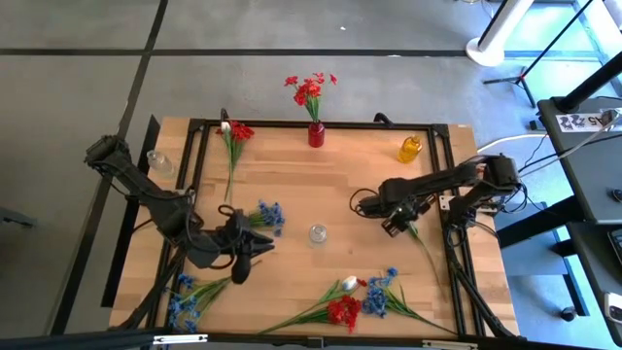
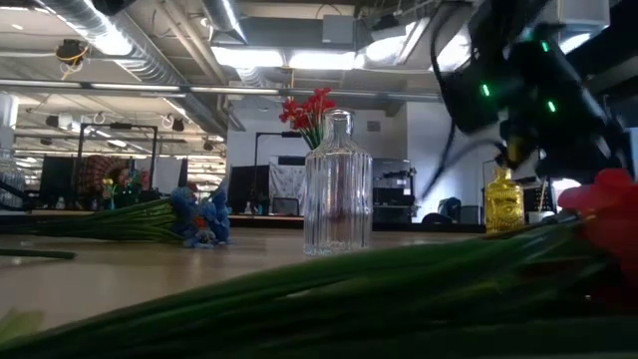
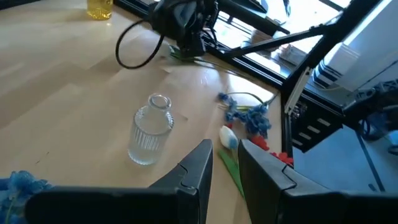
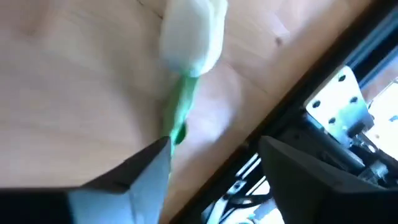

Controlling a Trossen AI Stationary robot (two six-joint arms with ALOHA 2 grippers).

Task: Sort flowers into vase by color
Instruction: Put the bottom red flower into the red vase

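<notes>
A white-budded flower (image 4: 189, 34) lies on the table at the right. Its green stem (image 1: 428, 255) runs toward the near right corner. My right gripper (image 1: 394, 222) is open low over the bud end, and the stem (image 4: 180, 115) passes by one fingertip. My left gripper (image 1: 243, 245) is nearly closed above the table's near left, between blue flowers (image 1: 267, 216) and a clear vase (image 1: 318, 233). A red vase (image 1: 316, 134) at the far edge holds red flowers (image 1: 309, 89). My right gripper is open, pointing down at the table, with the white flower's stem (image 4: 176, 132) just below the bud running behind one fingertip (image 4: 155, 158). I cannot tell whether that finger touches the stem. The flower lies flat on the table.
A yellow vase (image 1: 410, 149) stands at the far right and a clear vase (image 1: 160, 162) at the far left. A red and white flower (image 1: 233, 136) lies at the far left, blue flowers (image 1: 185, 297) at the near left, and mixed flowers (image 1: 350, 303) at the near edge.
</notes>
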